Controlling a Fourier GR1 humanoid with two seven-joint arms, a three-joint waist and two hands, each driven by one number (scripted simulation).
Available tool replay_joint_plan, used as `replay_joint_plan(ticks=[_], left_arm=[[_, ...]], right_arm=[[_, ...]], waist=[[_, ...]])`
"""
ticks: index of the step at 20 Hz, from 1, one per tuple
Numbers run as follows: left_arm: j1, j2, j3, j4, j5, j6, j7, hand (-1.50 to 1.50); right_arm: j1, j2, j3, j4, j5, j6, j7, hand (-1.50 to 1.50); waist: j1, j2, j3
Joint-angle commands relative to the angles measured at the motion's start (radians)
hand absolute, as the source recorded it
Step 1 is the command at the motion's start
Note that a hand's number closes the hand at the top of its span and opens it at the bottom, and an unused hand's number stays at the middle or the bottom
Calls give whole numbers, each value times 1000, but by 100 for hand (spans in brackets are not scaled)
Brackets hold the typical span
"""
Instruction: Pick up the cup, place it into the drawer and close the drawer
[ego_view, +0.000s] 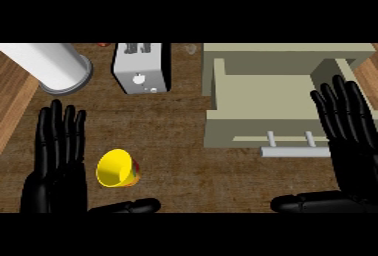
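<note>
Nearest the lower edge, the left hand (55, 165) and the right hand (347, 145) both rest open, fingers straight and slightly spread, thumbs out sideways, holding nothing. Just beside the left hand's fingers stands the cup (117, 168), yellow, upright on the brown counter (184, 165), its mouth facing up. It looks small, stiff and light, likely smooth enough to slip or tip over if nudged, so a hold across the wall near the rim, thumb opposite the fingers, seems safest. Farther off, the drawer (255, 127) stands pulled open with its pale handle (295, 150) facing forward, close by the right hand. Beyond that stand a toaster (140, 67) and a white cylinder (48, 65).
</note>
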Motion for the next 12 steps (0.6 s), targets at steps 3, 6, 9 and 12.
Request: replay_joint_plan(ticks=[3,6,9,12], left_arm=[[-4,-4,4,79,64,36,-90,-150],[-40,-5,-123,41,-32,162,20,-150],[-56,5,16,49,6,64,37,-150],[31,-4,-108,48,-13,127,-23,-150]], right_arm=[[-39,27,20,1,27,-16,37,-150],[-12,33,36,20,49,2,-2,-150],[-42,31,9,36,27,5,22,-150],[16,63,49,60,57,18,-78,-150]], waist=[[-1,0,0],[-2,0,0],[-1,0,0],[0,0,0]])
